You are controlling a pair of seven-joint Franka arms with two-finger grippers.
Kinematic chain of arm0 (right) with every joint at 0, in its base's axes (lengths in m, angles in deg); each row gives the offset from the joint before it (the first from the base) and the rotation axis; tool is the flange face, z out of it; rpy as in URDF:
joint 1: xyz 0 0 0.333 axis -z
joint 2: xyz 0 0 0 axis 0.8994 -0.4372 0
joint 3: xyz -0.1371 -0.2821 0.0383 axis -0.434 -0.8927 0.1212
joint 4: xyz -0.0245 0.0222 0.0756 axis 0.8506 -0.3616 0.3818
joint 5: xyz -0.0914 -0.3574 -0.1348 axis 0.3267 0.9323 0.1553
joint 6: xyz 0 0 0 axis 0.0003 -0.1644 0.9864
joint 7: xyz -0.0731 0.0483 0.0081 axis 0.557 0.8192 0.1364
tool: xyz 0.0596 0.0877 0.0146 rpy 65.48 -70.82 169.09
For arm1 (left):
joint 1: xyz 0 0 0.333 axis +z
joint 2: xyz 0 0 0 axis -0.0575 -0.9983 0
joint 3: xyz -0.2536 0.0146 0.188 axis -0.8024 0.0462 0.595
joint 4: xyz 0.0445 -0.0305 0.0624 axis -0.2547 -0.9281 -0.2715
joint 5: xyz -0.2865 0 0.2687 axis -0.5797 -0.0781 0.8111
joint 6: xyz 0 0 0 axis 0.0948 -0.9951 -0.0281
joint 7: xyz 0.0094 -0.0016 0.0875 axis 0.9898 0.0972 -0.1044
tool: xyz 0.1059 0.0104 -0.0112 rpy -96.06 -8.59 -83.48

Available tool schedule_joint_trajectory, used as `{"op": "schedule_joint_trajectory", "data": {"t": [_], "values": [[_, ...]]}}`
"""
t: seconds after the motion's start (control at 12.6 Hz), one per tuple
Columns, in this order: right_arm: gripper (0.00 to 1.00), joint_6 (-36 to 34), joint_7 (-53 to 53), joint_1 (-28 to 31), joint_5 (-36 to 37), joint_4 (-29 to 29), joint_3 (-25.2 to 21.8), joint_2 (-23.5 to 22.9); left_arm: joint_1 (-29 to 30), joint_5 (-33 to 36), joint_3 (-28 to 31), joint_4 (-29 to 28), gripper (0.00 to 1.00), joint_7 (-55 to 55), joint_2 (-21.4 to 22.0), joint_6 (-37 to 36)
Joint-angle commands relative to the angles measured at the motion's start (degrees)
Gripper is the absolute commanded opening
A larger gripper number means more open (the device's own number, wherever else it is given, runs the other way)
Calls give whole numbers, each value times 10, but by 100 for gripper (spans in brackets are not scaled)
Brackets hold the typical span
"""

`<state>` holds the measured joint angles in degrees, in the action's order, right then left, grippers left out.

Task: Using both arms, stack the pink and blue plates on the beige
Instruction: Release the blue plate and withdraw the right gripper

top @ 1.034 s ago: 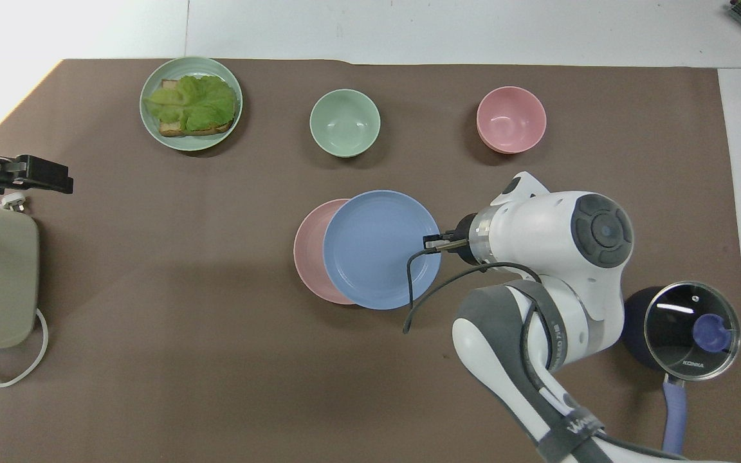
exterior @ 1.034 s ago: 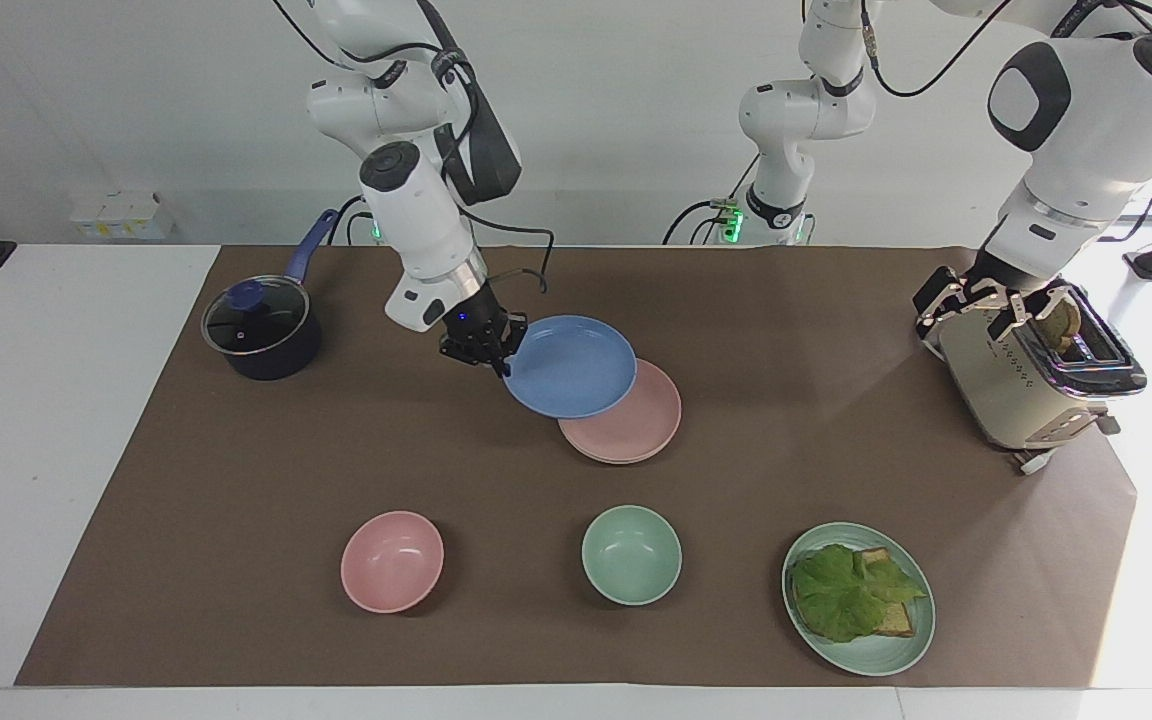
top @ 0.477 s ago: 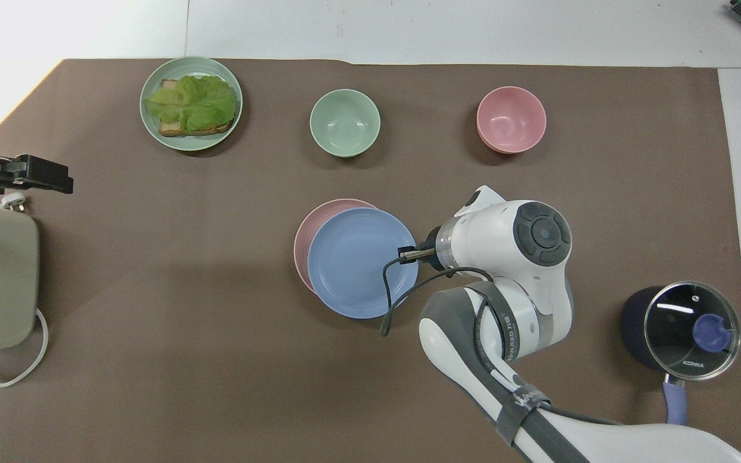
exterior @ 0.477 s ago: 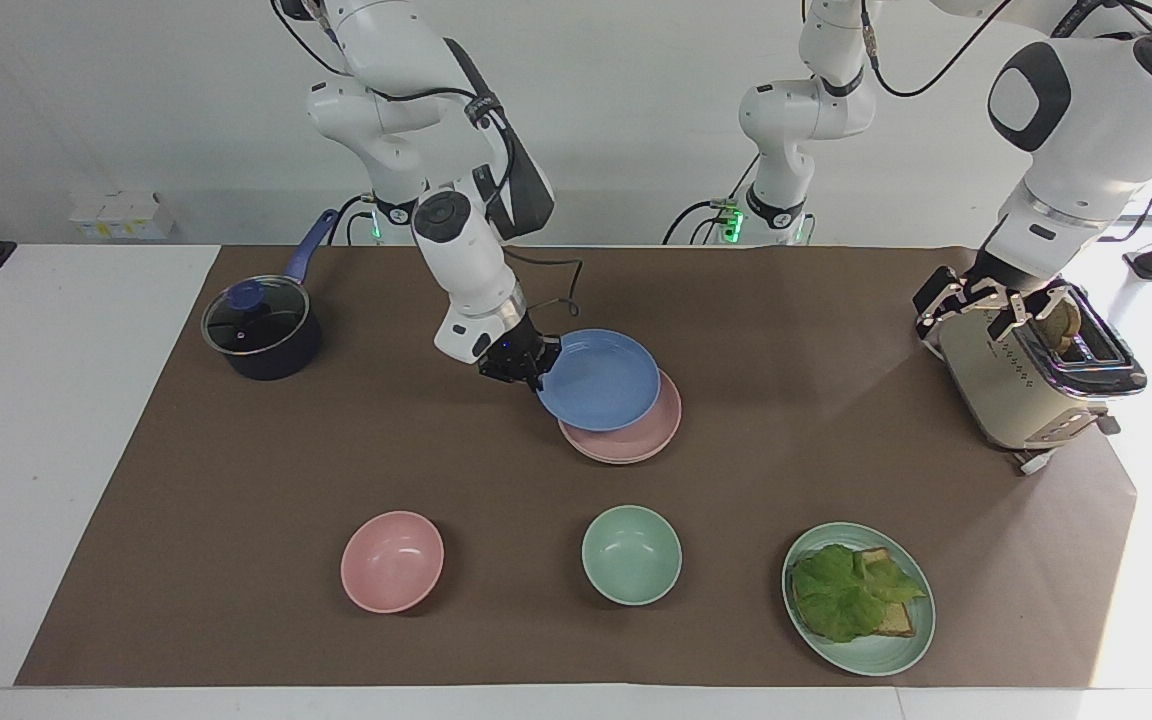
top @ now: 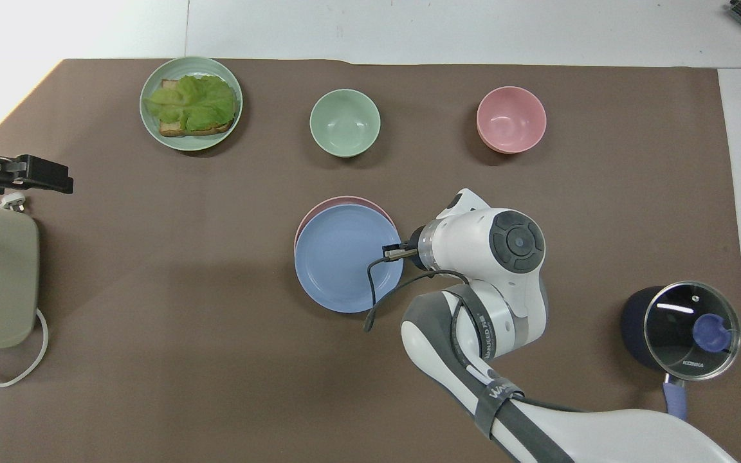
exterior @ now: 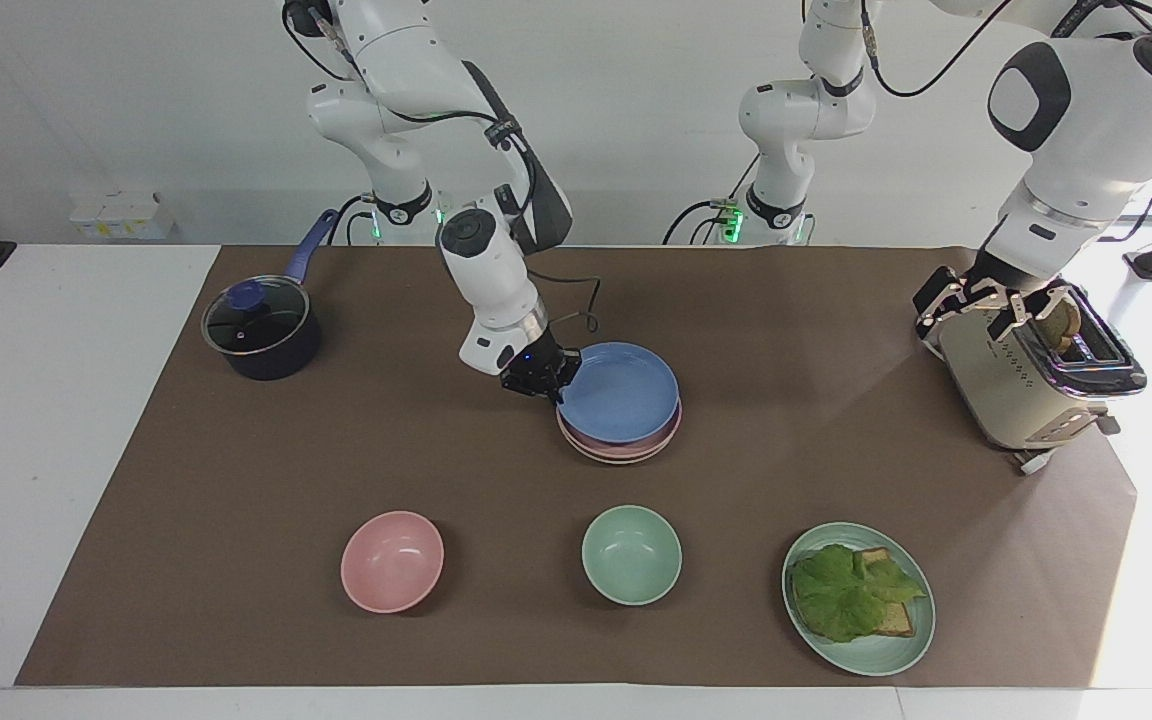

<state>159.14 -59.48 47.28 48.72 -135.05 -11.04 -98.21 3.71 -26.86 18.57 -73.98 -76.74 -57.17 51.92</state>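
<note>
The right gripper (exterior: 543,383) pinches the rim of the blue plate (exterior: 620,393), at the edge toward the right arm's end of the table. That plate sits on the pink plate (exterior: 623,447), whose rim peeks out beneath; the beige plate is hidden under them, if there. The left gripper (exterior: 976,300) waits over the toaster (exterior: 1026,385), fingers spread wide. Farther from the robots stand a pink bowl (exterior: 392,561) and a green bowl (exterior: 631,554).
</note>
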Motion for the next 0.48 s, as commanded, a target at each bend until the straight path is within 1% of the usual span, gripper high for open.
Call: {"op": "schedule_joint_trajectory", "data": {"t": [0.0, 0.08, 0.16, 0.24, 0.32, 0.4], "values": [[54, 4, 0, 2, -13, 24, 1, -11, 4, 11, -3, 6, 100, -3, 3, -13], [58, 4, -2, 8, -9, 31, 1, -8, 4, 11, -3, 6, 100, -3, 3, -13], [65, 1, 3, 13, -9, 37, 0, -4, 4, 11, -3, 6, 100, -3, 3, -13], [69, 0, 4, 23, -12, 41, -1, 4, 4, 11, -3, 6, 100, -3, 3, -13], [80, -2, 5, 38, -14, 42, 0, 12, 4, 11, -3, 6, 100, -3, 3, -13], [91, -4, 4, 57, -14, 41, -1, 30, 4, 11, -3, 6, 100, -3, 3, -13]]}}
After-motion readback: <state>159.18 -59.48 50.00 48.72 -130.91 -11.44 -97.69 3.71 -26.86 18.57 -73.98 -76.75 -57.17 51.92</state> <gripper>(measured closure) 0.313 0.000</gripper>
